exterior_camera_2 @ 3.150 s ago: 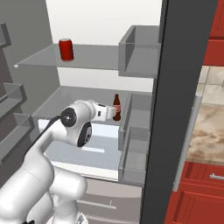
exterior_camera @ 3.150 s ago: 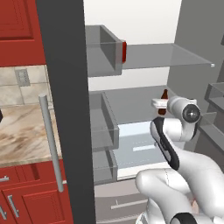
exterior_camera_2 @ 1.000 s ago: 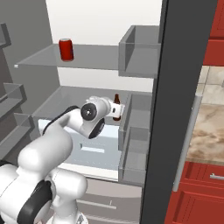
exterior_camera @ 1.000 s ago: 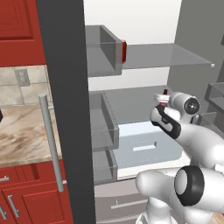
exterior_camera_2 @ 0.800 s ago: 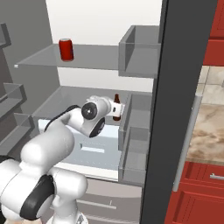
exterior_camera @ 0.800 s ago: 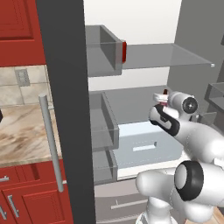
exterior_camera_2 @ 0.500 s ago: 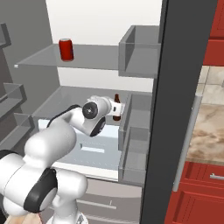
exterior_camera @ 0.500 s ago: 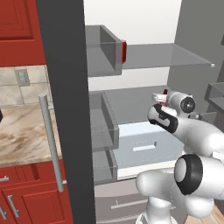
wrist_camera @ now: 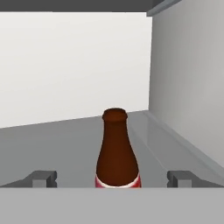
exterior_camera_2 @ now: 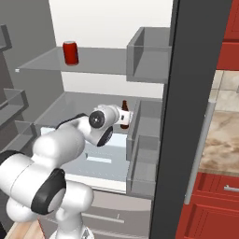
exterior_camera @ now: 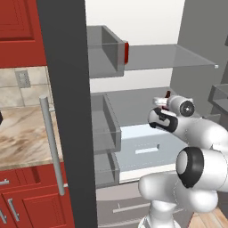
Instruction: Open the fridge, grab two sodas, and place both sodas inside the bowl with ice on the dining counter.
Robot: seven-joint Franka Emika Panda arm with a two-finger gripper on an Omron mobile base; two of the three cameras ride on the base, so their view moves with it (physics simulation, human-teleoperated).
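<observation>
The fridge [exterior_camera_2: 93,102] stands open, white inside with grey shelves and door bins. On its upper shelf [exterior_camera_2: 98,59], at about ten o'clock in the right base view, one red soda [exterior_camera_2: 70,52] stands upright, long axis vertical, silvery top up; in the left base view its red edge peeks past a door bin [exterior_camera: 106,51] near twelve o'clock. No writing on it can be read. On the middle shelf a brown bottle [wrist_camera: 117,153] stands upright, neck up, a red-and-white label band around its middle, unreadable. The gripper [wrist_camera: 111,178] is spread wide, its fingertips [wrist_camera: 43,178] flanking the bottle without touching it.
</observation>
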